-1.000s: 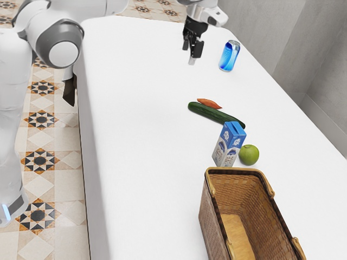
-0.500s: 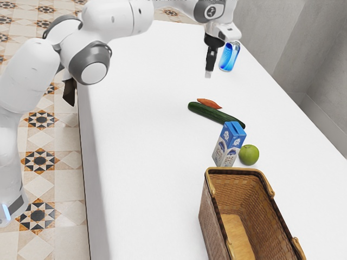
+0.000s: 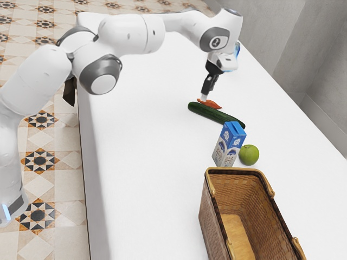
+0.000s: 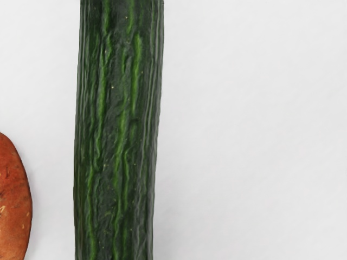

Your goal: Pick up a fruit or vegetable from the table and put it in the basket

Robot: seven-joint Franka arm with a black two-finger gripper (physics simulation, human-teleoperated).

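In the exterior view my gripper (image 3: pixel 204 98) points down, its lower end in front of the orange-red vegetable (image 3: pixel 211 104) and just above the far end of the cucumber (image 3: pixel 216 114). The long dark green cucumber lies on the table beside that vegetable. In the wrist view the cucumber (image 4: pixel 116 130) runs under my hand, with the orange-red vegetable (image 4: pixel 12 200) alongside and a gap between them. A green round fruit (image 3: pixel 249 155) rests beside the carton, near the brown wicker basket (image 3: pixel 205 216). I see only table surface and wicker inside the basket.
A blue and white carton (image 3: pixel 229 144) stands by the cucumber's near end, close to the basket's rim. Behind my hand is a blue can (image 3: pixel 237 50), partly hidden. The white table (image 3: pixel 146 141) stretches between the arm's base and these things.
My hand has come from the table's far end toward the cucumber and orange-red vegetable, and lower. It now partly covers the blue can. The things on the table have stayed put.
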